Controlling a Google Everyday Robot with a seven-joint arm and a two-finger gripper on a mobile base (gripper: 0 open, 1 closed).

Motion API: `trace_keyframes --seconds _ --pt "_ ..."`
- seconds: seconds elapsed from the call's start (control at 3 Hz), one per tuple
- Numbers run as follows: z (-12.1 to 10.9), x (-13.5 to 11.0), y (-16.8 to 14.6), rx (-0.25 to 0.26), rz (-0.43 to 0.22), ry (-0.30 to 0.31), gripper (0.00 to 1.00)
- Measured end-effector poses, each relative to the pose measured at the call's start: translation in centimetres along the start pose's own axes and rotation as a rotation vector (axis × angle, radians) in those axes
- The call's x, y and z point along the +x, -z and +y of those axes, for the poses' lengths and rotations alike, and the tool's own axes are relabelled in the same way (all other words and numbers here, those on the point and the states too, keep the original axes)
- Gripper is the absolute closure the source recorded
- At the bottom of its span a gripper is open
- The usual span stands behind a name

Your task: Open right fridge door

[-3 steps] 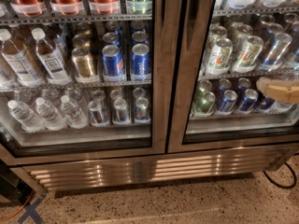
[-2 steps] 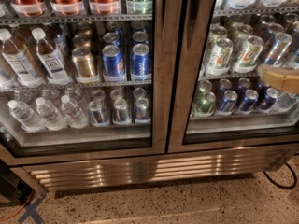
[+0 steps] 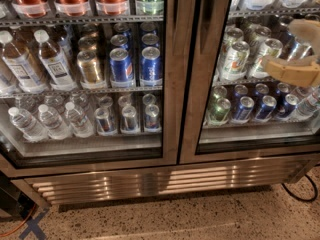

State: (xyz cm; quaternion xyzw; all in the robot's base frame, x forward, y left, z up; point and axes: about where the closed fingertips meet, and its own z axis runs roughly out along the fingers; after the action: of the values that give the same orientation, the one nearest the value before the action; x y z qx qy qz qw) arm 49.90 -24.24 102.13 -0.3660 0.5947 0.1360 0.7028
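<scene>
The fridge (image 3: 150,181) is a wide two-door steel drinks cooler filling the view. The right fridge door (image 3: 250,150) is a glass pane in a steel frame and stands shut. Its vertical steel bar handle (image 3: 216,59) runs along its left edge, by the centre post. My gripper (image 3: 281,46) reaches in from the right edge, in front of the right door's glass at can-shelf height, to the right of the handle and apart from it. Its two beige fingers (image 3: 290,71) are spread apart and hold nothing.
The left glass door (image 3: 169,84) is shut, fronting water bottles and blue cans. A slatted steel grille (image 3: 150,180) runs along the base above a speckled floor (image 3: 190,219). A black cable (image 3: 300,196) lies at the lower right; dark gear and an orange cord (image 3: 15,224) sit at the lower left.
My gripper has moved forward and a little to the left across the right door's glass, toward the handle. Both doors stay shut.
</scene>
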Motion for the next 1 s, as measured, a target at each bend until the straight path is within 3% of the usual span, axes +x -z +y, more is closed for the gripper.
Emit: trace_keyframes --seconds 0.33,0.67,1.0 --pt "-0.8 1.4 -2.1 -0.052 -0.019 -0.026 0.38" --pt "-0.8 2.2 -4.1 -0.116 -0.034 -0.054 0.46" --pt "-0.4 2.7 -6.1 -0.186 -0.051 -0.078 0.45"
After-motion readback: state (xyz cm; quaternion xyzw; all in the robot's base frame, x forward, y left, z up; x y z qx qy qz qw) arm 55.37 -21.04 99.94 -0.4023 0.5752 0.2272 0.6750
